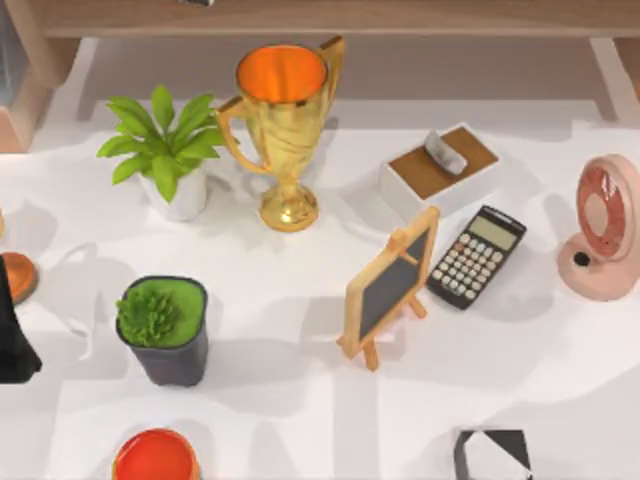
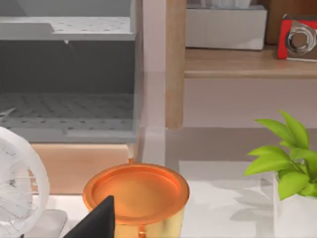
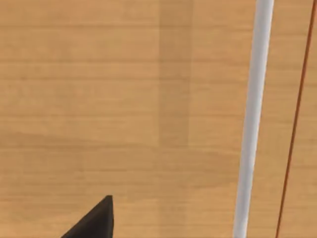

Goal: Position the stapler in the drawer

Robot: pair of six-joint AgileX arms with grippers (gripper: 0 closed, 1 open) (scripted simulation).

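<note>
The stapler is out of view. In the left wrist view a grey open-fronted compartment (image 2: 69,109) with a dotted floor sits inside a wooden frame; it looks like the drawer. A dark part of my left gripper (image 2: 96,223) shows low in that view, in front of an orange-topped gold cup (image 2: 136,191). From above, my left arm (image 1: 15,330) is a black shape at the table's left edge. A dark part of my right gripper (image 3: 94,220) hangs in front of a wooden surface crossed by a white bar (image 3: 252,119).
On the table stand a leafy plant in a white pot (image 1: 165,150), a gold trophy (image 1: 283,120), a white box with a brown top (image 1: 440,170), a calculator (image 1: 477,257), a small easel blackboard (image 1: 390,285), a pink fan (image 1: 603,225) and a dark potted plant (image 1: 163,328). A black-and-white shape (image 1: 492,455) lies at the front edge.
</note>
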